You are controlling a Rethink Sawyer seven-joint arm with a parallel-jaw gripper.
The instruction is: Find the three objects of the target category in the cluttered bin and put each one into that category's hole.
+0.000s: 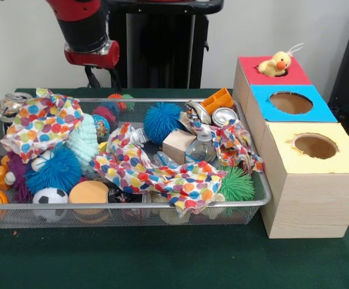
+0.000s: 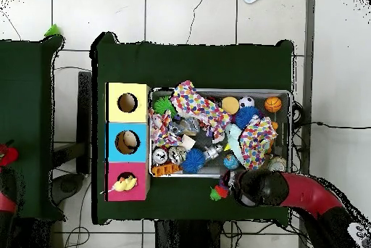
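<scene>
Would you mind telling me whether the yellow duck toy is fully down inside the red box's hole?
No, only partly in. The duck sits in the hole of the red box with its head and body above the rim.

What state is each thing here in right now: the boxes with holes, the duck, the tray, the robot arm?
Red-topped wooden box: yellow plush duck sits in its hole.
Blue-topped box: hole open.
Yellow-topped box: hole open.
Wire mesh bin: crammed with toys, cloths, cans.
Red robot arm: raised behind bin; gripper visible.

The polka-dot cloth [image 1: 156,171] hid much of the bin's [image 1: 132,214] contents. The arm [image 1: 84,30] was cut off at 12 o'clock, and its fingers could be seen.
</scene>
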